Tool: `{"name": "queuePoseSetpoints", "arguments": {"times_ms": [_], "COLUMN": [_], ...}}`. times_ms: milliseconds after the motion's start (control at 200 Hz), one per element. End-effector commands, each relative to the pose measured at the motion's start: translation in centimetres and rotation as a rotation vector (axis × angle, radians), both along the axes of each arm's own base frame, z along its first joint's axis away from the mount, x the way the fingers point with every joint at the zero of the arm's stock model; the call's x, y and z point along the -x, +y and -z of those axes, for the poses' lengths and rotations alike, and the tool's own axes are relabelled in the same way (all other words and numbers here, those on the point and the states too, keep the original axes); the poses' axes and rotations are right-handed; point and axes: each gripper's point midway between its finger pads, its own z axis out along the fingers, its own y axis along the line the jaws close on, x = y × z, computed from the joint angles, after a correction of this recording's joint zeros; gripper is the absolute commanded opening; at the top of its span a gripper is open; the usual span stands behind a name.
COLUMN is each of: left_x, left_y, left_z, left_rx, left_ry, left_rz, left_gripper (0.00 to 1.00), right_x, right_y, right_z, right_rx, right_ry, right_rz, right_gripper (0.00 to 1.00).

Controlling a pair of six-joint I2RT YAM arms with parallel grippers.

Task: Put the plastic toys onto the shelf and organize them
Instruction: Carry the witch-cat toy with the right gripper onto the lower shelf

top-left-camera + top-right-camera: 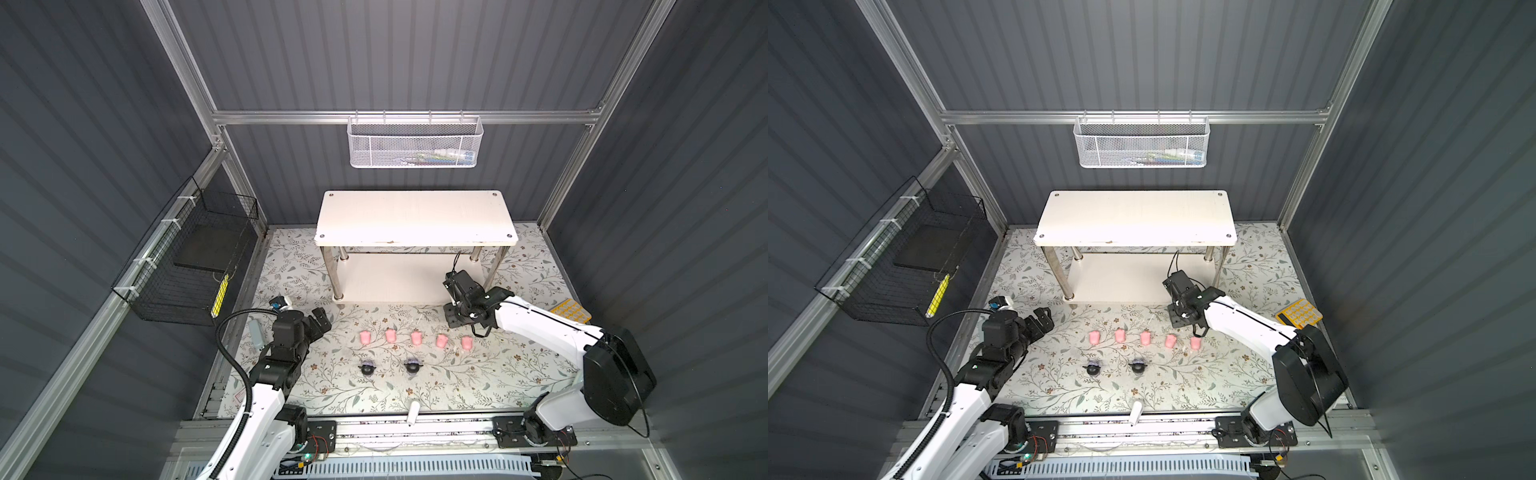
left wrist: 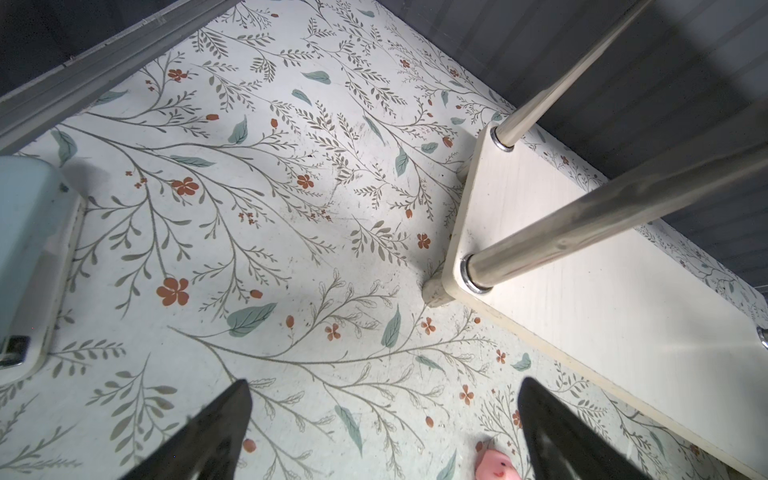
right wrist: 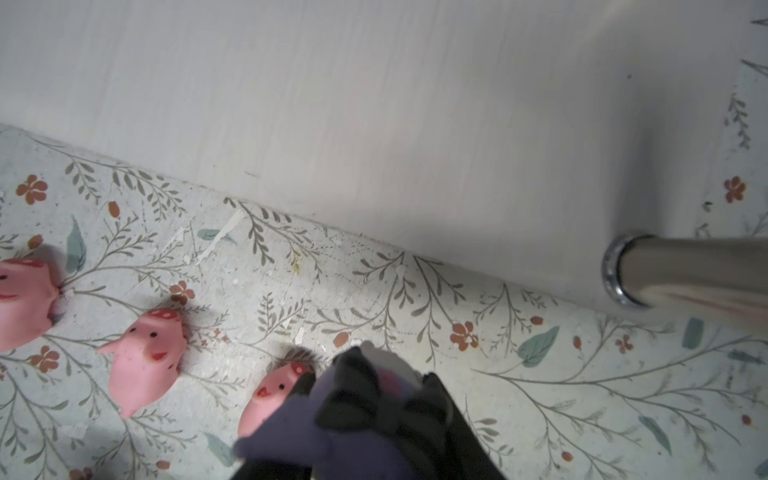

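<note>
The shelf [image 1: 415,216] [image 1: 1133,216] stands at the back, and both of its boards are bare. Five pink plastic toys lie in a row in front of it, from one end [image 1: 365,337] to the other [image 1: 466,343]. Two purple toys [image 1: 368,368] [image 1: 413,366] lie nearer. My right gripper [image 1: 455,318] [image 3: 370,382] hovers by the lower board's [image 3: 374,104] front right corner, shut on a purple toy [image 3: 299,436] above the end pink toy [image 3: 274,395]. My left gripper [image 1: 322,320] [image 2: 384,382] is open and empty at the row's left end, with a pink toy [image 2: 494,463] beside one finger.
A pale blue stapler [image 2: 29,249] [image 1: 257,334] sits left of my left gripper. A yellow calculator [image 1: 571,311] lies at the right wall. A white mesh basket [image 1: 415,143] hangs on the back wall and a black wire basket [image 1: 187,266] on the left wall. Metal shelf posts [image 3: 685,270] stand close.
</note>
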Motion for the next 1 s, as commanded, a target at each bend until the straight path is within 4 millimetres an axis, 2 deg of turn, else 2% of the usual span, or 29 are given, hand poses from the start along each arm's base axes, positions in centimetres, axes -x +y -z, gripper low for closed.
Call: {"name": "queuePoseSetpoints", "arguments": {"times_ms": [0, 215, 595, 860, 996], "left_x": [0.3, 0.2, 0.2, 0.4, 0.4], "left_y": [-0.2, -0.2, -0.3, -0.1, -0.1], "left_z": [0.4, 0.7, 0.9, 0.9, 0.8], "left_rx": [0.003, 0.007, 0.004, -0.001, -0.006], "left_ry": [0.006, 0.011, 0.021, 0.023, 0.023], "left_rz": [0.013, 0.01, 0.013, 0.009, 0.01], "left_gripper": [1.0, 1.0, 1.0, 1.0, 1.0], "right_x": [-2.8, -5.0, -7.9, -9.3, -9.9], "right_y": [0.4, -0.3, -1.0, -1.3, -1.4], "right_z": [-2.1, -3.0, -1.9, -1.7, -0.9], "right_rx": [0.0, -0.006, 0.024, 0.023, 0.044], "right_ry": [-0.093, -0.132, -0.175, -0.188, -0.172], "right_rz": [-0.016, 0.003, 0.024, 0.037, 0.033], "right_gripper": [0.29, 0.3, 0.3, 0.3, 0.3]}}
